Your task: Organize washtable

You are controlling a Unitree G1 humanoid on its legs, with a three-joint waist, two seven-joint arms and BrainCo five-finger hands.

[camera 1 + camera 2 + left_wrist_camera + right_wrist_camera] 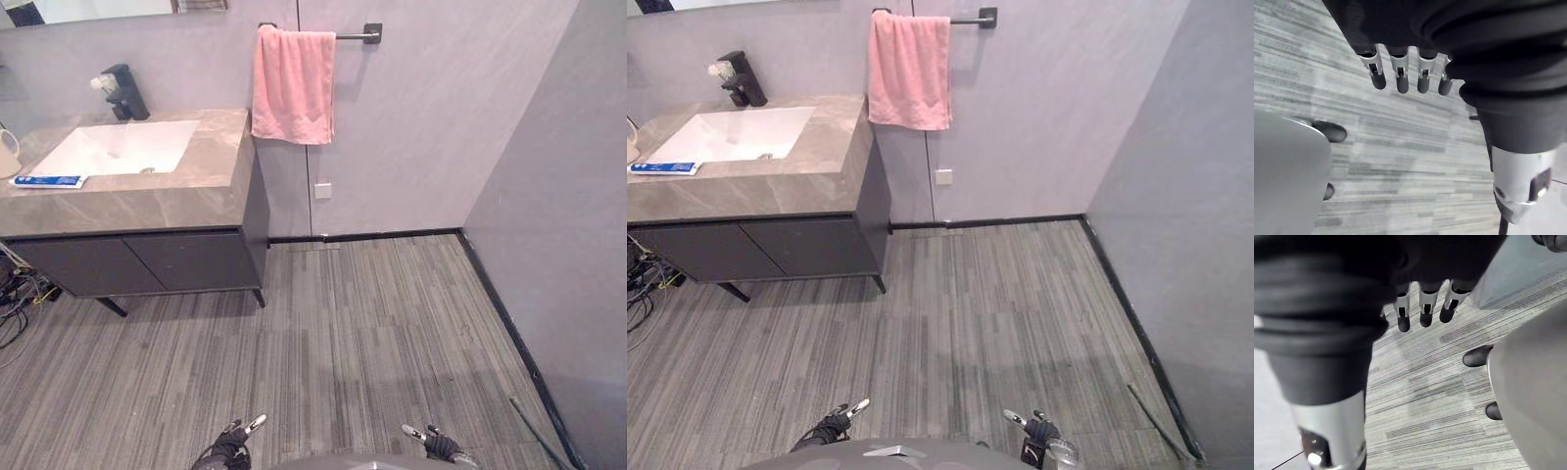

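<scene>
The washtable (147, 201) stands at the upper left, a grey stone counter over a dark cabinet. Set into it is a white sink (118, 147) with a black faucet (125, 93) behind. A blue and white toothpaste tube (47, 181) lies flat on the counter in front of the sink's left corner. A pale rounded item (6, 155) pokes in at the far left edge. My left hand (235, 446) and right hand (436, 443) hang low near my body, far from the washtable. Both are open and hold nothing, with fingers (1400, 81) and fingers (1425, 316) straight over the floor.
A pink towel (294, 83) hangs from a dark rail on the wall right of the counter. A grey wall (558, 225) closes the right side. Cables (15, 294) lie under the cabinet's left end. A thin dark rod (534, 431) lies at the lower right.
</scene>
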